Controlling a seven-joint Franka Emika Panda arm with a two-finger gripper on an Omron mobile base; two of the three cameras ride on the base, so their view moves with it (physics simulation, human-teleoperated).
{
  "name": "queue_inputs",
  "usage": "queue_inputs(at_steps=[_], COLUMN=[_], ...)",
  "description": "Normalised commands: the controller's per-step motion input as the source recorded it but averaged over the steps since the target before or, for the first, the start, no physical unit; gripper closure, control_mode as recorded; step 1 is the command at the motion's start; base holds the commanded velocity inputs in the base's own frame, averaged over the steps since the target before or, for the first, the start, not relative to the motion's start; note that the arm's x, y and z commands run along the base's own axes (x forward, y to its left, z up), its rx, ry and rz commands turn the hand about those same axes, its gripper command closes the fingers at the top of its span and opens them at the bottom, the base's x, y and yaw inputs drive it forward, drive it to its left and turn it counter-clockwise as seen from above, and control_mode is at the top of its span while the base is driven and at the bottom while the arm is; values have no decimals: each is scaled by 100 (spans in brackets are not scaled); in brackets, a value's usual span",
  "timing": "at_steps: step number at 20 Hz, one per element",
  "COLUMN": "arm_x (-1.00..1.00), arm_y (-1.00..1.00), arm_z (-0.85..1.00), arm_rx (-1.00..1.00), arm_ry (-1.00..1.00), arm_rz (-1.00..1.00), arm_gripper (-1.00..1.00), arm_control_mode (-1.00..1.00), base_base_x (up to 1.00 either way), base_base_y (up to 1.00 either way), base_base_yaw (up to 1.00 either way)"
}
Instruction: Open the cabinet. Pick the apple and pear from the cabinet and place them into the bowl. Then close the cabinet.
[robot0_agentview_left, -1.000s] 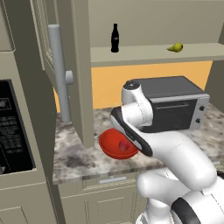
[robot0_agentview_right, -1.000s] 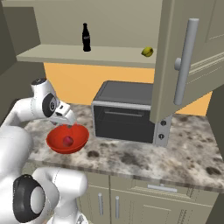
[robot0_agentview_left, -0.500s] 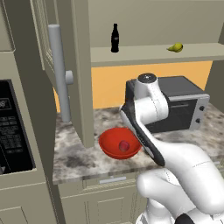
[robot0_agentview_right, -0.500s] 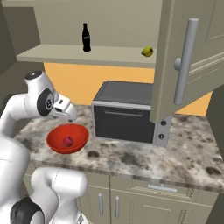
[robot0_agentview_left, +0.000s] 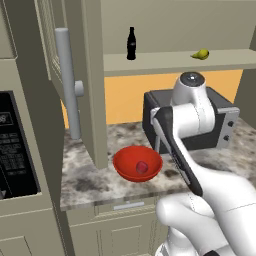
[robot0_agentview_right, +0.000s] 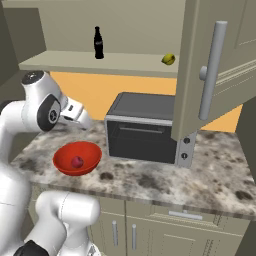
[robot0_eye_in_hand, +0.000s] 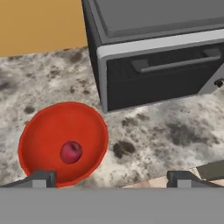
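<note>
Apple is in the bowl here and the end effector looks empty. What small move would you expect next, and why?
Probably lifting the open end effector toward the shelf of the large grey-beige wall cabinet. The small dark-red apple already lies in the glossy red round bowl, the yellow-green pear sits on that shelf beside the dark bottle, and the doors stand open.

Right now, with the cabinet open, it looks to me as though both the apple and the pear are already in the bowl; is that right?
Not quite. Only the apple is in the bowl, as the hand view shows. The pear is on the shelf of the open cabinet, along from the bottle, as the left base view shows.
</note>
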Motion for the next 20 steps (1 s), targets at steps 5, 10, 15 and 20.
queue_inputs(at_steps=[5,10,15,20], arm_x=[-3,0,0,0], arm_y=[-38,-38,-31,-28], arm_z=[60,43,32,28], arm_rx=[-1,-1,-1,-1], arm_ry=[-12,-15,-19,-21], arm_rz=[0,0,0,0], arm_gripper=[-100,-100,-100,-100], arm_control_mode=[-100,-100,-100,-100], base_base_x=[0,0,0,0], base_base_y=[0,0,0,0], base_base_yaw=[0,0,0,0])
